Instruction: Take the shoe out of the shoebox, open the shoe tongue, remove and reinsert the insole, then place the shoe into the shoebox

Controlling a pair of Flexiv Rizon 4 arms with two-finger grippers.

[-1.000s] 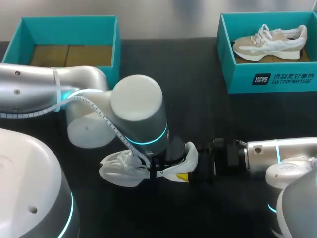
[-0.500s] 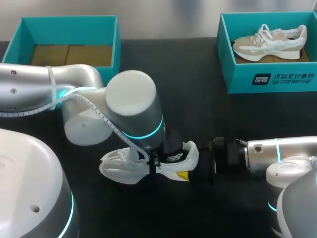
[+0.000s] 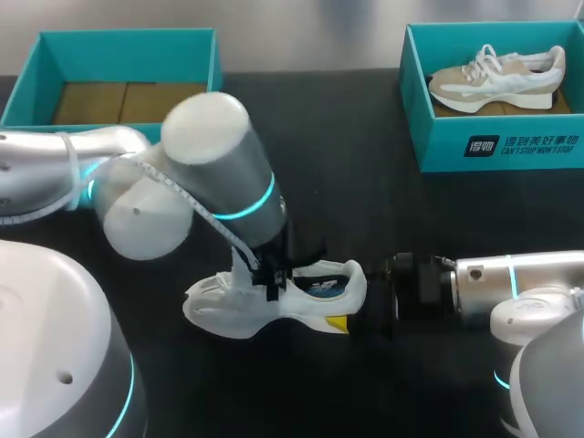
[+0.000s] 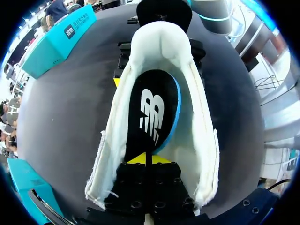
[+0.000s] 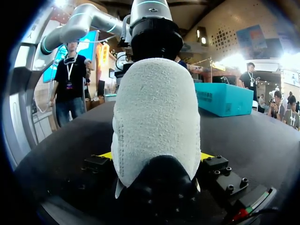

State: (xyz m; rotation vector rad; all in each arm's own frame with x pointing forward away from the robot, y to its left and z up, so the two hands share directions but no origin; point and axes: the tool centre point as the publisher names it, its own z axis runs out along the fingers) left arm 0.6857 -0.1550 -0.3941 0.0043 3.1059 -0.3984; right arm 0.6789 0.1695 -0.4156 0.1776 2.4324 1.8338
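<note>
At the worktop's (image 3: 365, 137) back left stands an open teal shoebox (image 3: 128, 41). Near the middle, the left claw (image 4: 146, 159) hangs over the white shoe (image 3: 233, 310), pinched narrow on its black insole (image 4: 152, 110). The right claw (image 5: 154, 157) clasps the shoe's heel from both sides. At back right, a second shoebox (image 3: 493, 146) holds another shoe (image 3: 497, 78).

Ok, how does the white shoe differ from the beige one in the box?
The white fabric shoe stands on the black table, heel in the right pincer; the beige-and-white laced shoe lies in the teal cardboard box. The white shoe gapes open, showing its dark insole; the beige shoe's inside is hidden. Both are trainers.
</note>
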